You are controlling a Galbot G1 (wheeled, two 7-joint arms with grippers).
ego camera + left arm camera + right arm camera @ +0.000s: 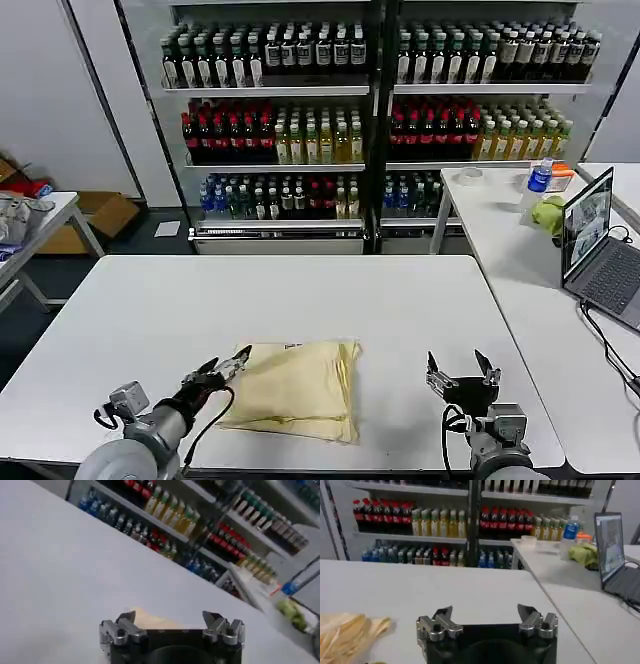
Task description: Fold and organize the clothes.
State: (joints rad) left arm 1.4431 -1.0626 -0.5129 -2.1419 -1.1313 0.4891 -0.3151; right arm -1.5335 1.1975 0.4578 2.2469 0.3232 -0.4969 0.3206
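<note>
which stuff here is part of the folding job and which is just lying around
Job: the folded cream T-shirt on the white table; left gripper at its edge; right gripper beside it.

Lying about: laptop, green cloth, blue bottle, bottle shelves.

The shirt [150,621] sits mostly behind the left gripper [170,620] in its wrist view, just a cream sliver showing. From the right wrist, the shirt [347,635] runs off the edge. Its label [292,346] is too small to read, perhaps a tag.
</note>
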